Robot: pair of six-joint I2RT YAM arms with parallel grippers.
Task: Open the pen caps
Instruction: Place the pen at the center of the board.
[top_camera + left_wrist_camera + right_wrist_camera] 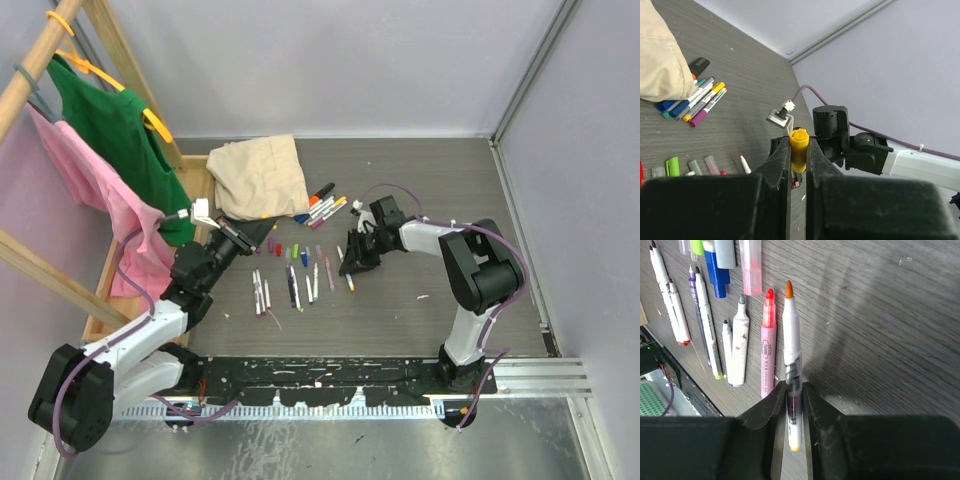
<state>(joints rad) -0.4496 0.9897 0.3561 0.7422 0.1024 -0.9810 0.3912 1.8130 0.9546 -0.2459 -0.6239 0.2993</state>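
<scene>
Pinching a yellow cap (799, 144) between its two fingers, the left gripper (799, 156) holds it clear of the table, the cap's open end standing up above the fingertips. Opposite it, the right gripper (792, 396) is clamped on the lower barrel of a white pen (792, 335) whose bare orange tip points away from the fingers. The pen's yellow tail pokes out just behind them. Other loose caps (296, 250), red, purple, green and blue, lie on the dark table (420, 190) between the two grippers. One green cap (672, 166) lies low at the left of the left wrist view. Dark print runs along the held pen's barrel but is too blurred to read. The pink pen (768, 347) lying just beside it carries a small label that is likewise illegible. The left arm reaches diagonally from its base toward the table's middle, wrist raised and fingers aimed at the right arm. The right arm bends its elbow outward to the right and turns its wrist back left, fingers low over a row of uncapped pens (705, 325). A bunch of capped markers (700, 100) lies against a beige cloth (660, 60).
</scene>
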